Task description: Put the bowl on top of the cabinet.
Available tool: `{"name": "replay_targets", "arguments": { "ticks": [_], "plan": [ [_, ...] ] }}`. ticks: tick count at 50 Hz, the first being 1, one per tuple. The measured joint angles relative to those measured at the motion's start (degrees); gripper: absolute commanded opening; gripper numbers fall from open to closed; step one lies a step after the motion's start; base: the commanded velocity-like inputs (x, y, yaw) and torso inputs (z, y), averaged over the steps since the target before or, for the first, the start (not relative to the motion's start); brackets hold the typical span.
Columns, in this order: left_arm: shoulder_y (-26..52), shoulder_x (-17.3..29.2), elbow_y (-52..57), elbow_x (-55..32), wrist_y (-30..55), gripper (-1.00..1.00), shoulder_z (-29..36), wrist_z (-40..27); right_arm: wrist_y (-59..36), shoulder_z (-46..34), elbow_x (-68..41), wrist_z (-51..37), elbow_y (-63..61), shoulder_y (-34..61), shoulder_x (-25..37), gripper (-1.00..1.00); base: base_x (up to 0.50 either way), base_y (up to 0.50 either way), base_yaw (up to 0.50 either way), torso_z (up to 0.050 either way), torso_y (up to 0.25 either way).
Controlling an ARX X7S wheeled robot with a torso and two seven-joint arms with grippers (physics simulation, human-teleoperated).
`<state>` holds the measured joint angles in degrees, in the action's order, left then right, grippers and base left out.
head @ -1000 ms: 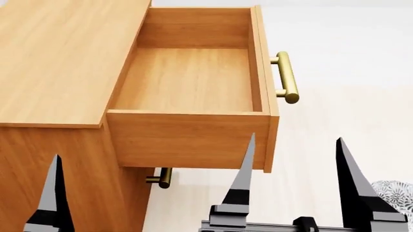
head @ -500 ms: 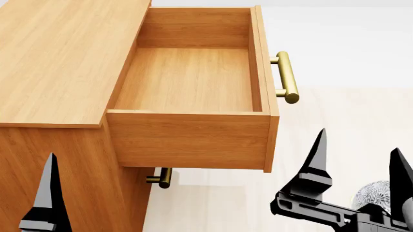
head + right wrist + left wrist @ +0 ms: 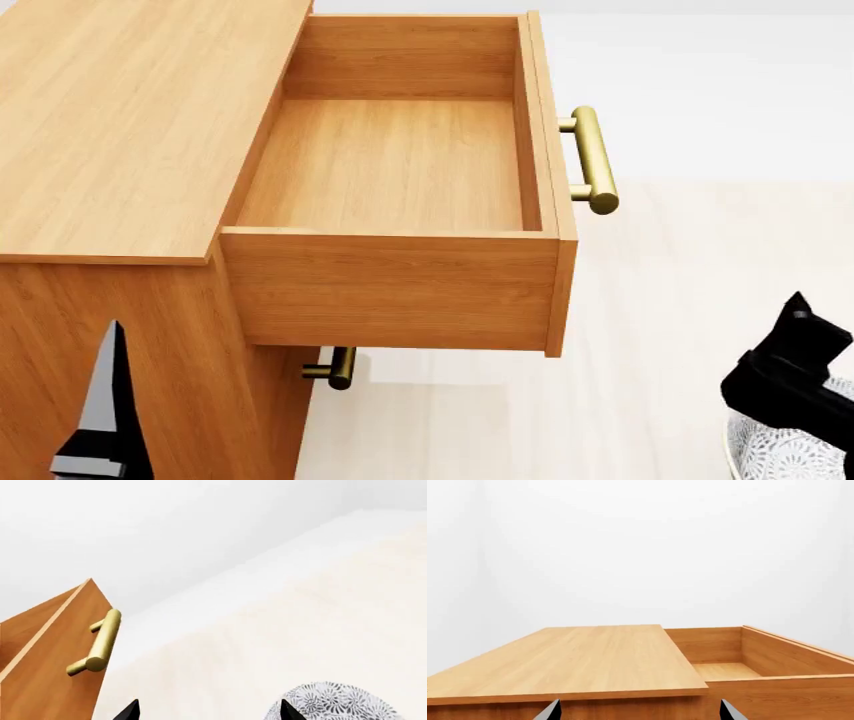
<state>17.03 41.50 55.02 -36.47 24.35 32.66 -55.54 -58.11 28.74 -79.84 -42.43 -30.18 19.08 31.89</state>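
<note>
Head view: right tool [image 3: 797,375] has swung from beside the open drawer [image 3: 400,165] toward the bowl [image 3: 787,450] on the floor; fingertips spread, empty. Left tool [image 3: 637,711] open. Cabinet [image 3: 120,120] top awaits.

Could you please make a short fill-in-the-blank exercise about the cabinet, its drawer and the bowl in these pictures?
1. The top drawer of the cabinet is pulled ____.
2. Inside, this drawer is ____.
3. The bowl rests on the ____, not on the cabinet.
4. The drawer's bar handle has a ____ colour.

Missing words: open; empty; floor; brass
</note>
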Motion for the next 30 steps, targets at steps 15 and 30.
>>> {"name": "replay_targets", "arguments": {
  "ticks": [15,30],
  "plan": [
    [0.07,0.00,0.15,0.03,-0.24,1.00,0.26,-0.05,-6.65,1.94,-17.36,-11.11,12.97,3.63,8.15,1.00,0.00,0.00,0.00,0.000,0.000],
    [0.41,0.21,0.67,-0.31,0.11,1.00,0.40,-0.42,-8.19,1.46,-25.38,-15.90,23.34,6.38,13.74,1.00,0.00,0.00,0.00,0.000,0.000]
  ]
}}
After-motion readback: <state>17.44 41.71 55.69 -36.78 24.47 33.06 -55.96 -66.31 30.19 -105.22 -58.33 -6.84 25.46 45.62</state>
